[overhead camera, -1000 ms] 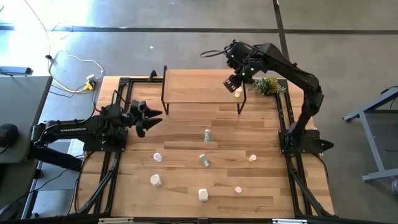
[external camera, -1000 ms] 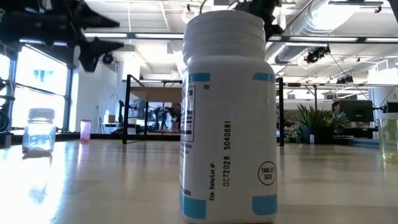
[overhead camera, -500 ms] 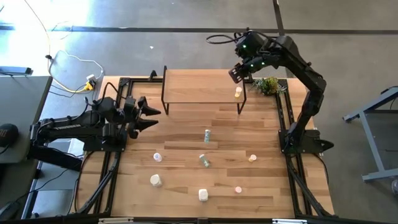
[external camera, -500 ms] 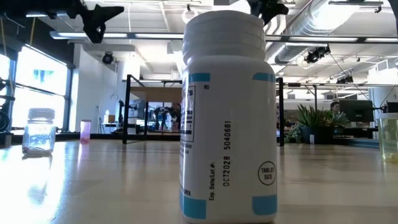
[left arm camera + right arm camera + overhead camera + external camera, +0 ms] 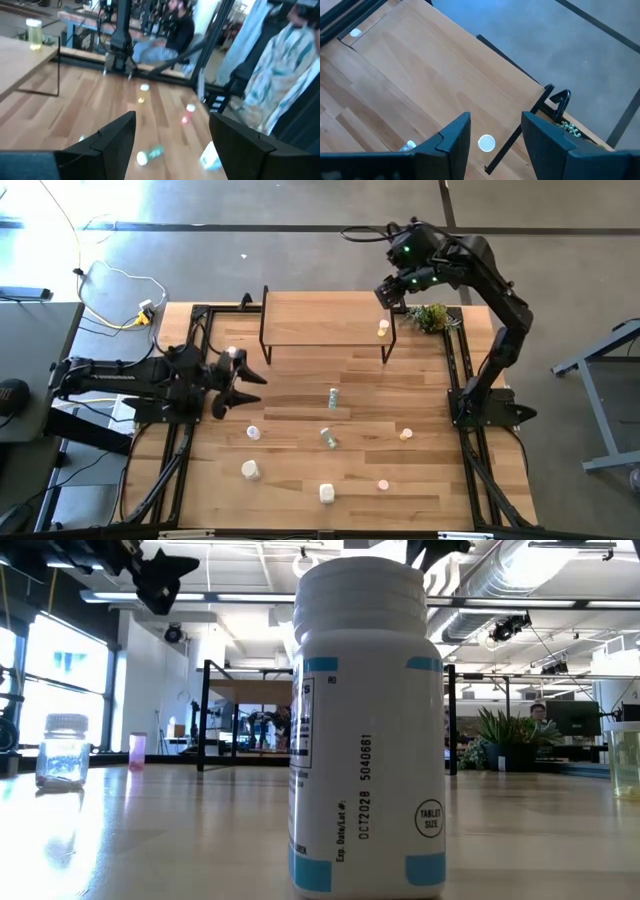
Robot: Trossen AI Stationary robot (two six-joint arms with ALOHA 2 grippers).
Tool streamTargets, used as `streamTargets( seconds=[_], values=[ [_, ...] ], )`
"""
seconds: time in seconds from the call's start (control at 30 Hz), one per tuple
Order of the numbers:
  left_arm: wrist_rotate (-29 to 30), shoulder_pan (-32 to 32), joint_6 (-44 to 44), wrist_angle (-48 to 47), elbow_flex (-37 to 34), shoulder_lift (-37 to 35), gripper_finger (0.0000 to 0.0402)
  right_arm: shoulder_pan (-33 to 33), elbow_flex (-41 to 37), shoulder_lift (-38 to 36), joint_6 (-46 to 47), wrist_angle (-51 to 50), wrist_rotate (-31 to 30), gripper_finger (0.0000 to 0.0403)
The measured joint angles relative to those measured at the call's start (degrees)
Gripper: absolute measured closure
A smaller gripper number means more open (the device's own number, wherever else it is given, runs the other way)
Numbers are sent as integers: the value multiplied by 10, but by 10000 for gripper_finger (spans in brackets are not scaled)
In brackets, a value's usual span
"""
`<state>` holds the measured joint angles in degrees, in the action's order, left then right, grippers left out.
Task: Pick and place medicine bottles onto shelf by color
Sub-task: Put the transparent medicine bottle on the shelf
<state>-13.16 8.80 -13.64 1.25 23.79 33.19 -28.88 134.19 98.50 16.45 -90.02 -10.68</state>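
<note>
**Both fingers empty, one bottle shelved**

High view: my right fingers [image 5: 392,288] hang spread above the shelf [image 5: 320,320]; a yellow bottle [image 5: 383,328] stands there; left fingers [image 5: 243,375] gape over the counter [image 5: 300,450]. Right wrist view: same bottle [image 5: 486,143] below.

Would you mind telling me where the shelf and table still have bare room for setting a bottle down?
The shelf is bare except for one yellow bottle at its right front corner. The table is free just in front of the shelf and along its right edge. The scattered bottles crowd its middle and front.
</note>
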Motion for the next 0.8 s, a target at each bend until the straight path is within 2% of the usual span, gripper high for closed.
streamTargets(
  seconds=[0.17, 0.27, 0.37, 0.57, 0.8],
  values=[
    [52, -45, 4, -50, 0, 0, 161, 0, 0, 0, 0, 0, 0, 236],
    [54, -70, 3, -73, 5, 0, 161, 0, 0, 0, 0, 0, 0, 236],
    [68, -96, -4, -146, 40, 5, 161, 0, 0, 0, 0, 0, 0, 236],
    [145, -147, 8, -332, 138, 34, 161, 0, 0, 0, 0, 0, 1, 236],
    [159, -202, 15, -412, 170, 83, 161, 0, 0, 0, 0, 0, 1, 236]
  ],
)
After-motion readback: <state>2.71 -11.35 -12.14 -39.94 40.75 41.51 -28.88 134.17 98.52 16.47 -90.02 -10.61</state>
